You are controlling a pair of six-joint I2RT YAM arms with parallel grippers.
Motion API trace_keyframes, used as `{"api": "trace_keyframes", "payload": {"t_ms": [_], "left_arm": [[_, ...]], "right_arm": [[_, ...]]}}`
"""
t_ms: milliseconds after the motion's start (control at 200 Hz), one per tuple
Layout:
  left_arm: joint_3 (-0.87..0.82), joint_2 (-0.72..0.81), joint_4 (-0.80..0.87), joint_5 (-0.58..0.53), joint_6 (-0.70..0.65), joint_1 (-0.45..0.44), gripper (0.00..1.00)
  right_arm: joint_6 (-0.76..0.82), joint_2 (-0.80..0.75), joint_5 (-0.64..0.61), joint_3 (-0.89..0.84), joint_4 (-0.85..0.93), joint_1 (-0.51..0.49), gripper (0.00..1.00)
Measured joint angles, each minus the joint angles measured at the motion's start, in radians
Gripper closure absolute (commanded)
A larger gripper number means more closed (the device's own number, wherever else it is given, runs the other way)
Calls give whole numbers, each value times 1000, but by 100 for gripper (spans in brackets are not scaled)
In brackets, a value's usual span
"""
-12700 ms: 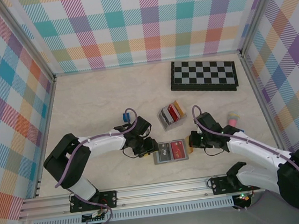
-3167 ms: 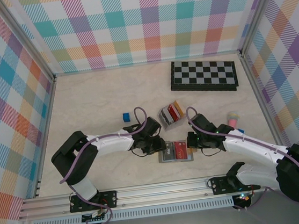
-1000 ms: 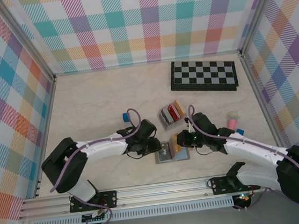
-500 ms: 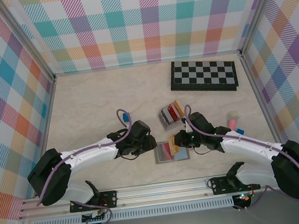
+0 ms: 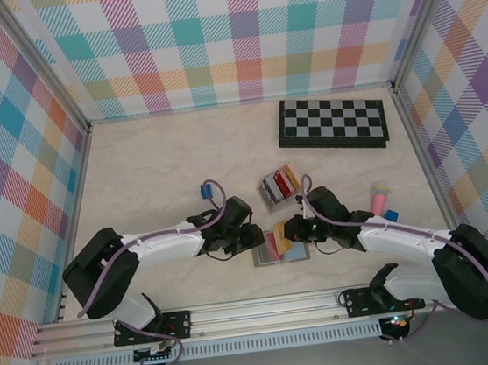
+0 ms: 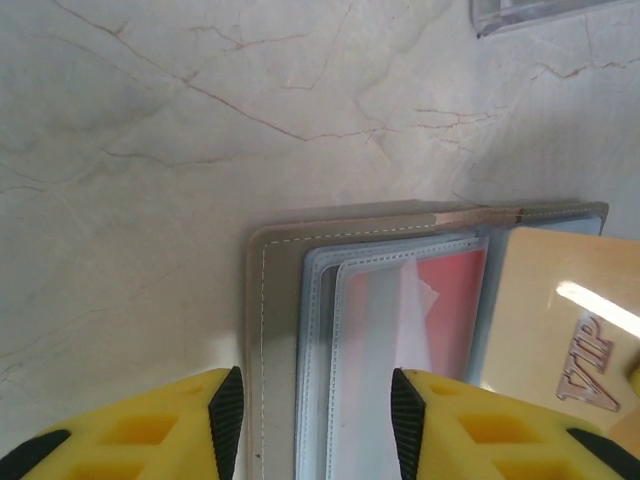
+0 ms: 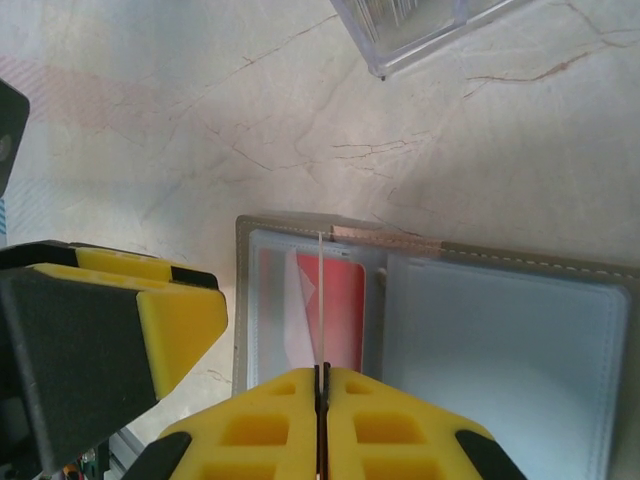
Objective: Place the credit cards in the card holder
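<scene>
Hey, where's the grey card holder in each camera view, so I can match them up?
Top external: the card holder lies low centre.
Left wrist: lower centre to right, running off the bottom edge.
Right wrist: lower centre to the right edge.
Shared landmark: the red card in its clear pocket.

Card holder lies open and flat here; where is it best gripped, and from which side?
Probably grip the card holder by its bare grey left cover margin, coming from the left. That strip juts past the clear sleeves and sits away from the right gripper, which holds the cream card edge-on above the sleeves.
</scene>
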State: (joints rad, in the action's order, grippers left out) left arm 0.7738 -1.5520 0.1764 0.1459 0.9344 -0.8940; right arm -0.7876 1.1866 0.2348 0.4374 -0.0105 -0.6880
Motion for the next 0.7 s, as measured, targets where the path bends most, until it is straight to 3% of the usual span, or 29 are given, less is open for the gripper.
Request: {"api": "trace_keyframes", "payload": {"t_ms": [700], "left_arm": [[-7,-44,-18,22,6,0,61]], "right_arm": [[13,150,59,-63,-254,-23,92]]}}
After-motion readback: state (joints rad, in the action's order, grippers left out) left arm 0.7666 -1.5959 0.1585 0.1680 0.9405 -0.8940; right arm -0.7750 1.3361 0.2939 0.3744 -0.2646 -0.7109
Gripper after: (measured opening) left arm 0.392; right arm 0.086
